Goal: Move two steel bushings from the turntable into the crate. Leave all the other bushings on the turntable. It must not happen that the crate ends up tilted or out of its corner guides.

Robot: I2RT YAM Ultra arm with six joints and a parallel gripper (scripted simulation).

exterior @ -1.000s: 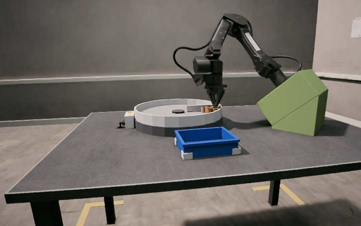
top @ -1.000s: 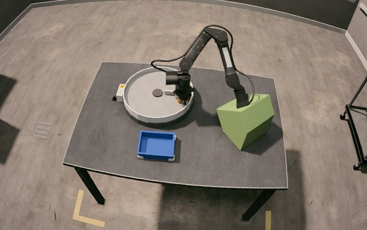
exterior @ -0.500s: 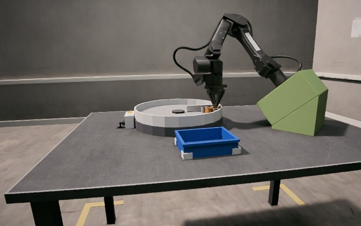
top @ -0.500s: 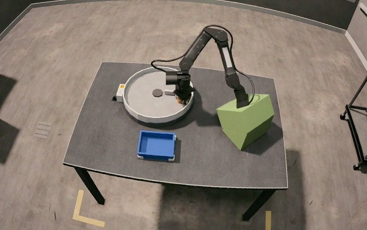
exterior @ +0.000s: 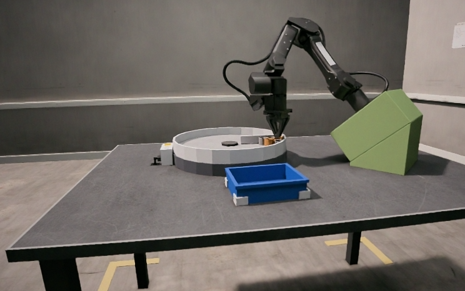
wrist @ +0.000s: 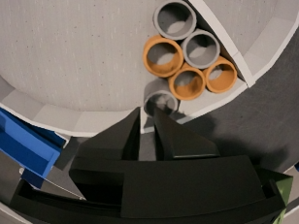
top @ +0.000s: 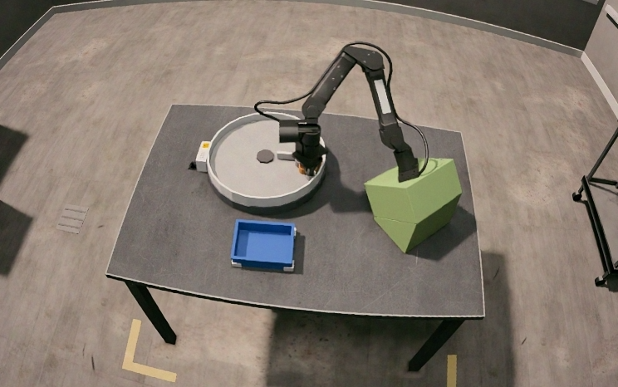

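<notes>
My gripper (top: 311,173) (exterior: 278,136) (wrist: 147,112) points down over the right rim of the turntable (top: 237,145) (exterior: 197,155) (wrist: 73,57). Its fingers are open a little, a narrow gap apart. In the wrist view the tips stand at the near edge of a tilted steel bushing (wrist: 157,87), seemingly astride its wall; contact cannot be told. Two more steel bushings (wrist: 175,36) (wrist: 216,48) stand farther in. Three orange bushings (wrist: 147,59) (wrist: 172,86) (wrist: 234,79) stand among them. The blue crate (top: 262,246) (exterior: 269,195) (wrist: 26,144) is empty.
A light divider bar (top: 286,155) (exterior: 249,139) (wrist: 223,38) bounds the bushing cluster on one side. A dark hub disc (top: 265,156) (exterior: 229,143) sits mid-turntable. A green angled block (top: 414,196) (exterior: 380,133) stands at the right by the arm's base. A white box (top: 203,157) (exterior: 167,155) adjoins the turntable's left.
</notes>
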